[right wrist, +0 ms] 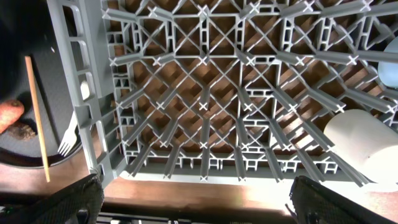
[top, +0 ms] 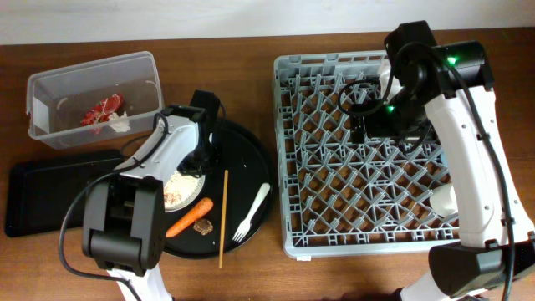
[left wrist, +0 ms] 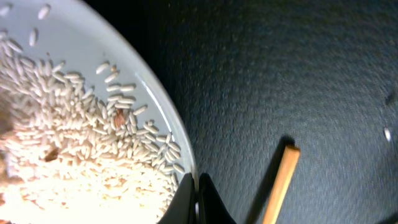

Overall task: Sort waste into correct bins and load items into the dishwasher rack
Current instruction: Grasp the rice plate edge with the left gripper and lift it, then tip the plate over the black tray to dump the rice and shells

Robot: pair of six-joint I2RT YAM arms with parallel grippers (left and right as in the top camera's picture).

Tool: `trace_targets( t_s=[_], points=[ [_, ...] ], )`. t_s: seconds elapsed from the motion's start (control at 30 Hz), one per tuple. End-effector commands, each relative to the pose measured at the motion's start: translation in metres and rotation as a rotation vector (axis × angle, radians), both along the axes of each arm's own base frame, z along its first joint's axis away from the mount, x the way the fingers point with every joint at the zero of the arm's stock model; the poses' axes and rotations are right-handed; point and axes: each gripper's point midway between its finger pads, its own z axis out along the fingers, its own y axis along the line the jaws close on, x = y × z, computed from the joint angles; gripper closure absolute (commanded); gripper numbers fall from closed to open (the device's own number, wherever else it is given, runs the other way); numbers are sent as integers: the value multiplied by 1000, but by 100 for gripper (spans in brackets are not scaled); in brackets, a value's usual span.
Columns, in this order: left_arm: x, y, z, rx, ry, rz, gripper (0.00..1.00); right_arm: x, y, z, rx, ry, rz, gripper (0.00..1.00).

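Clear tub [top: 92, 92] holding red wrapper [top: 102, 111]: well up-left of left jaws. Black tray [top: 50, 188]: far to their left. Left jaws pinched shut on rim of white plate [left wrist: 144, 99]; rice [left wrist: 81, 155] heaped on plate, left of jaws. Carrot [top: 188, 219] and brown chunk [top: 202, 227]: near side of jaws, on round black tray [top: 251, 159]. Wooden stick [left wrist: 280, 186] and fork [top: 252, 213]: to jaws' right. Right jaws spread wide, holding nothing, above rack [right wrist: 205, 93]; white cup [right wrist: 364, 140] in rack, right of them.
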Motion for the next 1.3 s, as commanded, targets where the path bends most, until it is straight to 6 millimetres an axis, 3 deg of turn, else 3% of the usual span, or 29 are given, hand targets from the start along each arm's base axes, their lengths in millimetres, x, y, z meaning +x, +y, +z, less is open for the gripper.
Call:
trace_targets(
  t_s=[0.0,0.33,0.77,1.03,1.27],
  points=[
    [5,3,10,33,1,9,99,-1,1,1,11,2,10,1],
    [-5,20,30,123,4,12,99,-1,1,1,11,2,11,1],
    [-8,29,90,118,-139,20,100,-1,1,1,11,2,11,1],
    [-22,50,106,189,-131,39,100,-1,1,1,11,2,11,1],
    [-32,98,110,204,-71,130,100,-1,1,1,11,2,11,1]
  ],
)
